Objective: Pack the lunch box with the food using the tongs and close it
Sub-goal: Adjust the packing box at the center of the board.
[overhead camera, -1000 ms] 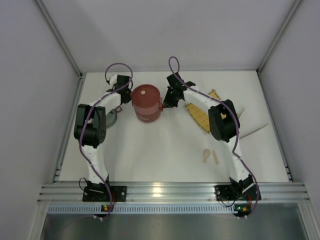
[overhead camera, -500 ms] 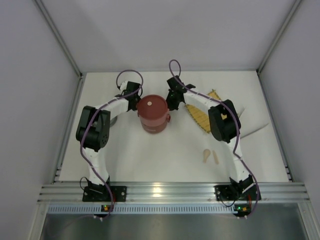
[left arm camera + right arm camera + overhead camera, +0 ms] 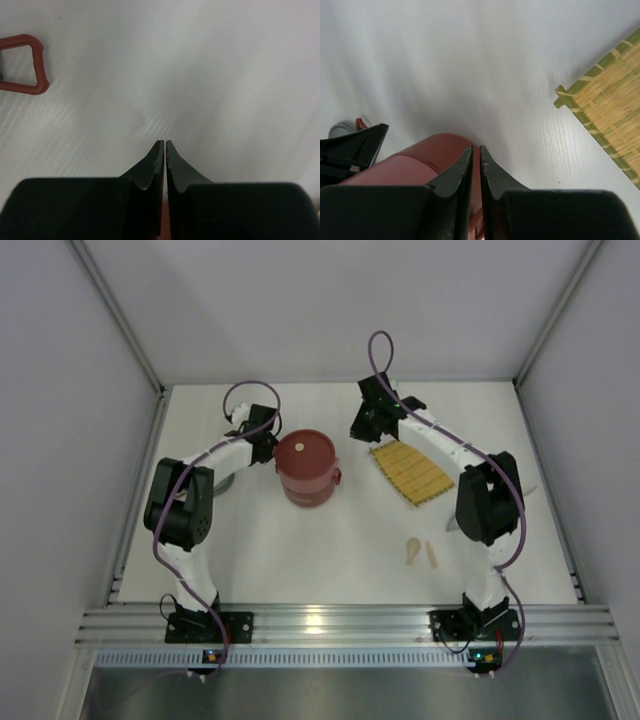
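- Top external view: the lunch box (image 3: 306, 466) stands closed on the white worktop (image 3: 330, 540), its flat lid on top, between the 2 arms.
- The left gripper (image 3: 268, 447) sits just beside the box's left side. In the left wrist view its jaws are almost together, only a thin slit between them, holding nothing.
- A red loop (image 3: 22, 65) shows at the upper left of that view.
- The right gripper (image 3: 362, 428) hangs to the right of the box, apart from it. Its jaws are likewise narrow, with nothing between them.
- The yellow mat (image 3: 412, 472) lies right of the box, and 2 beige sticks (image 3: 420, 552) lie nearer the arm bases.
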